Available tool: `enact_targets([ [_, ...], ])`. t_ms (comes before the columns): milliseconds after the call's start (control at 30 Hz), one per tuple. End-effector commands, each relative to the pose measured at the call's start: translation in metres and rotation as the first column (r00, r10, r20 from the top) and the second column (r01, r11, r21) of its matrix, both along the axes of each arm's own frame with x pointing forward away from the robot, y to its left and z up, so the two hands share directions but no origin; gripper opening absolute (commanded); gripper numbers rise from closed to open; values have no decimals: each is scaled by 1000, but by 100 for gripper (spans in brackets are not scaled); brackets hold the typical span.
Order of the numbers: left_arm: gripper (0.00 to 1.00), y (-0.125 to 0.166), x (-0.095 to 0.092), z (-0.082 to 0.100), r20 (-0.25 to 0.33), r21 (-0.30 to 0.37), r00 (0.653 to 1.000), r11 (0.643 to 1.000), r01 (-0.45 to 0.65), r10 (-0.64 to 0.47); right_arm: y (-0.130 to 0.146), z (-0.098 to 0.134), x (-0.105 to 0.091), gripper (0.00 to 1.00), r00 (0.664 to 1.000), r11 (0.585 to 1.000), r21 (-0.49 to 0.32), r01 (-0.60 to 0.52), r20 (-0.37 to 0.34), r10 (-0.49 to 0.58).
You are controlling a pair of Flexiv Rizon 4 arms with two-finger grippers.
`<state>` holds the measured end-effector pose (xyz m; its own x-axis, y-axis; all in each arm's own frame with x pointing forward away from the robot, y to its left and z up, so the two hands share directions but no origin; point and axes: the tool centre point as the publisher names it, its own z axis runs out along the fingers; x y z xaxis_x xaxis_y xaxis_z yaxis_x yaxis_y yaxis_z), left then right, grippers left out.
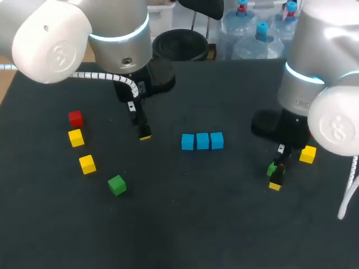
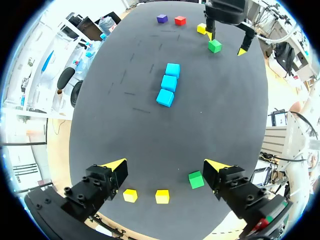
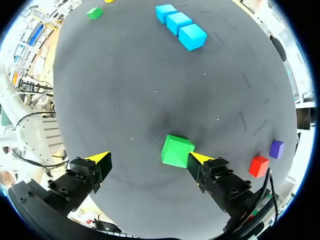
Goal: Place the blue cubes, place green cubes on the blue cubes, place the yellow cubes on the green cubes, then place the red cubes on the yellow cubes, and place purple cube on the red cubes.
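At the left, a red cube (image 1: 76, 117), two yellow cubes (image 1: 76, 137) and a green cube (image 1: 116, 184) lay loose near the left pincer (image 2: 166, 163), which hung wide open and empty. Mid-table stood the blue row (image 1: 202, 140), three cubes touching, bare on top. Further right, the right pincer (image 3: 149, 158), fingers spread wide, straddled a second green cube (image 3: 177, 150), one tip at its side, not yet clamped. Nothing seemed to bar its way leftward to the row. A third yellow cube (image 1: 307, 154) sat just beside.
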<state>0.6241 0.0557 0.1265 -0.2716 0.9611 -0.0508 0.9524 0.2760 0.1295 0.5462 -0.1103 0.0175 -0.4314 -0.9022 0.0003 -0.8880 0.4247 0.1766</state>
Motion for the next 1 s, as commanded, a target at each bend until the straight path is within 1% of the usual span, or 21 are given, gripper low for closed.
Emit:
enact_targets([
  [33, 100, 0, 0, 0, 1, 0, 1000, 1000, -1, 1, 1, -4, 2, 100, 1000, 1000, -7, 0, 4, 0],
  [233, 100, 0, 0, 0, 1, 0, 1000, 1000, -1, 1, -2, -7, 5, 100, 1000, 999, -31, 10, 23, -9],
  [567, 100, 0, 0, 0, 1, 0, 1000, 1000, -1, 1, -3, 3, 8, 100, 998, 1000, -26, 17, 53, -16],
  [700, 100, 0, 0, 0, 1, 0, 1000, 1000, -1, 1, -1, 7, 9, 100, 998, 999, -37, 10, 62, -7],
  [833, 100, 0, 0, 0, 1, 0, 1000, 1000, -1, 1, -9, 1, 8, 100, 998, 998, -66, 24, 55, -21],
  [1000, 100, 0, 0, 0, 1, 0, 1000, 1000, -1, 1, -8, -6, 8, 100, 999, 998, -52, 24, 43, -22],
])
